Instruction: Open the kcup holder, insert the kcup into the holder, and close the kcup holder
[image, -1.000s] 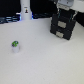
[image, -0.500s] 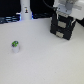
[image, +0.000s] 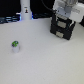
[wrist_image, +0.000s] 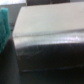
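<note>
The kcup (image: 15, 47), a small white pod with a green top, stands alone on the white table at the exterior view's left. The kcup holder (image: 63, 26), a black boxy unit with grey fronts, sits at the far right. My gripper (image: 65, 12) hangs right over its top, and its fingers are too blurred to read. The wrist view is filled by the holder's pale top (wrist_image: 46, 21) and dark front (wrist_image: 50, 55), both out of focus. No fingertips show there.
A white bottle-like post (image: 25, 10) stands at the back of the table, left of the holder. A teal object (wrist_image: 4, 27) shows at the edge of the wrist view. Dark clutter lines the table's far edge (image: 10, 20).
The arm has shifted only slightly above the holder. The kcup has stayed where it was.
</note>
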